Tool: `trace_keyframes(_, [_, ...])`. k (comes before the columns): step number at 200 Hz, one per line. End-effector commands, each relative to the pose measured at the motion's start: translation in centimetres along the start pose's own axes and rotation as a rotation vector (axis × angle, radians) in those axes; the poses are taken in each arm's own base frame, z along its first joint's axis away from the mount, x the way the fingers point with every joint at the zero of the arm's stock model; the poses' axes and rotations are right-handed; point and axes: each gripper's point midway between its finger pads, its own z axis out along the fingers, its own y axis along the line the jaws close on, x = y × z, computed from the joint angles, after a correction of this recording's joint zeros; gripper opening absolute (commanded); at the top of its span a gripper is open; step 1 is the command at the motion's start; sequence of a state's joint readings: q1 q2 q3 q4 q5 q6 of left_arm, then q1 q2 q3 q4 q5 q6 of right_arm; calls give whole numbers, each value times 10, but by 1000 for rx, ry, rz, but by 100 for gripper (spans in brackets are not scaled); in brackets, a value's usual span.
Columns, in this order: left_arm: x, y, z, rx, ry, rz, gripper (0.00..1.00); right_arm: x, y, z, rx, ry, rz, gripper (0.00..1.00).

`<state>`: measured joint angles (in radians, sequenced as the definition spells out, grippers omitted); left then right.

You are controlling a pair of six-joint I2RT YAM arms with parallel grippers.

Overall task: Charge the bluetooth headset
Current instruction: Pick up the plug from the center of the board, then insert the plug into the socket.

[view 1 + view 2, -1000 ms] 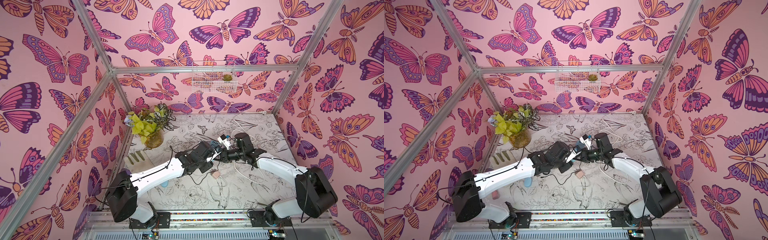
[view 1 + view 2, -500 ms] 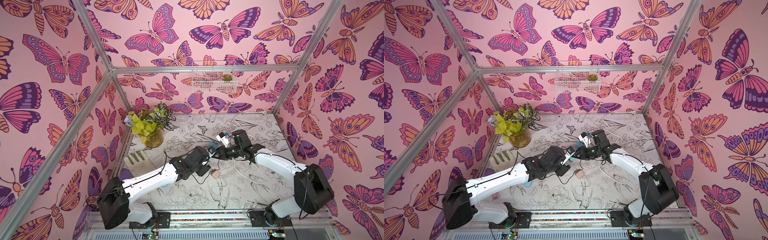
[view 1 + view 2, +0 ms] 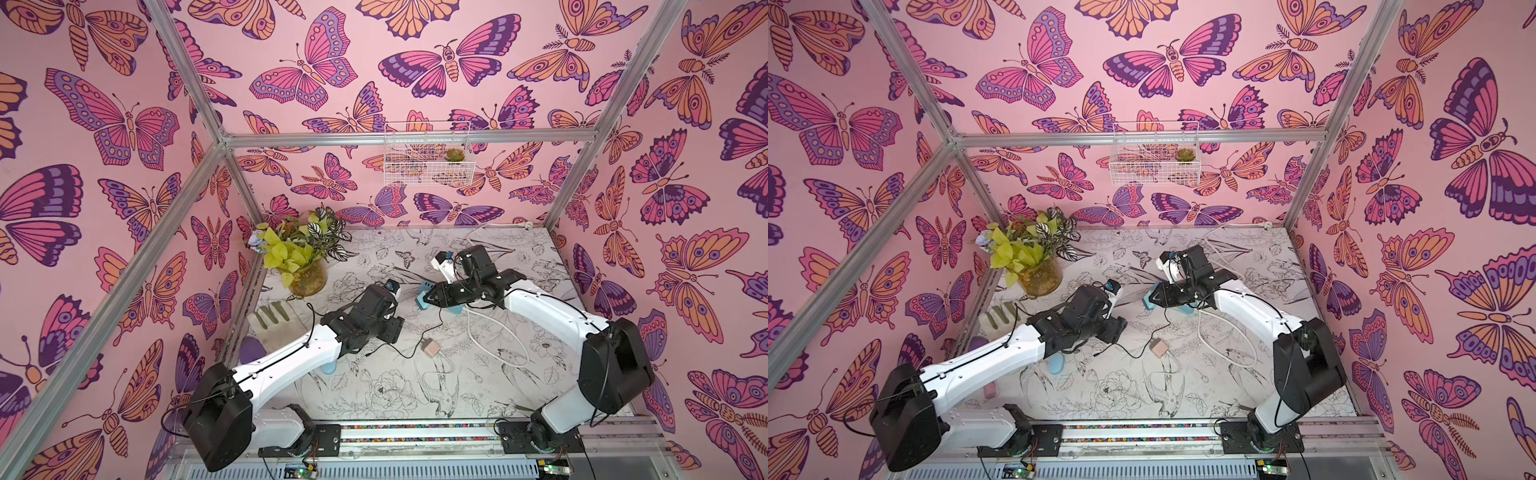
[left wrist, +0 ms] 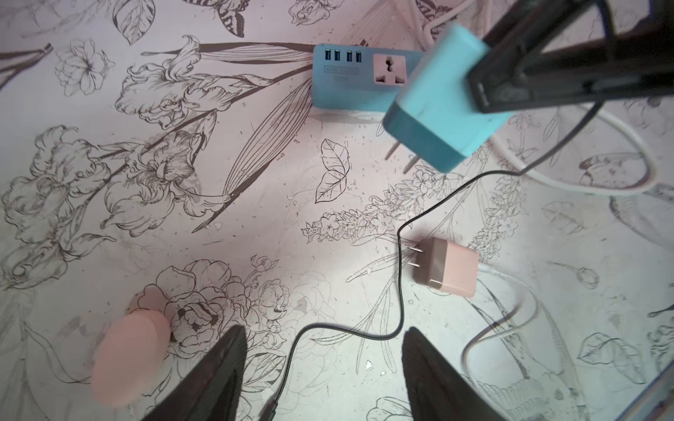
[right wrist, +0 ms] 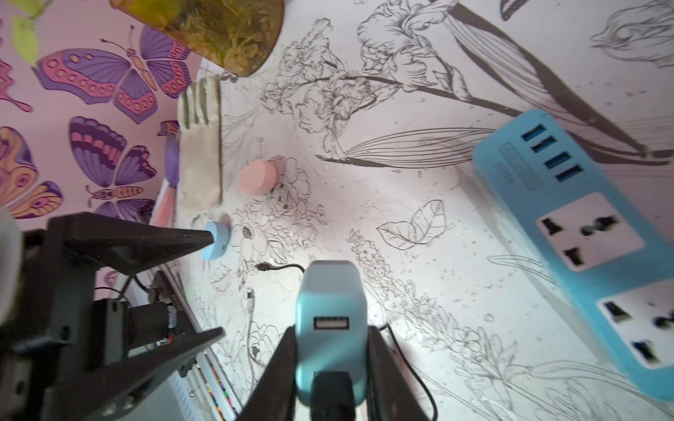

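Headset, judged to be the pale blue round case, is seen on the table beside the left arm. Left gripper is spread, empty. Teal charger is pinched by the right gripper, prongs down and tilted; the power strip lies just beside it, nearer the right arm.

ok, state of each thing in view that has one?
left hand: open, empty
right hand: shut on blue charger
blue charger: held above table, prongs bare
power strip: on table, visible sockets empty
pink charger: lying unplugged on table
black cable: free end loose on table
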<state>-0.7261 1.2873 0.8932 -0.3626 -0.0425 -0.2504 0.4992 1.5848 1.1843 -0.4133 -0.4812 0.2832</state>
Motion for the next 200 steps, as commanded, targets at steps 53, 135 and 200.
trace_keyframes(53, [-6, -7, -10, 144, 1, -230, 70, -31, -25, -18, 240, -45, -210, 11])
trace_keyframes(135, [12, -16, -1, 203, 61, -299, 68, -29, -73, -14, 475, 72, -379, 12])
trace_keyframes(200, [20, -25, 11, 255, 108, -319, 68, -29, -89, -10, 416, 103, -416, 13])
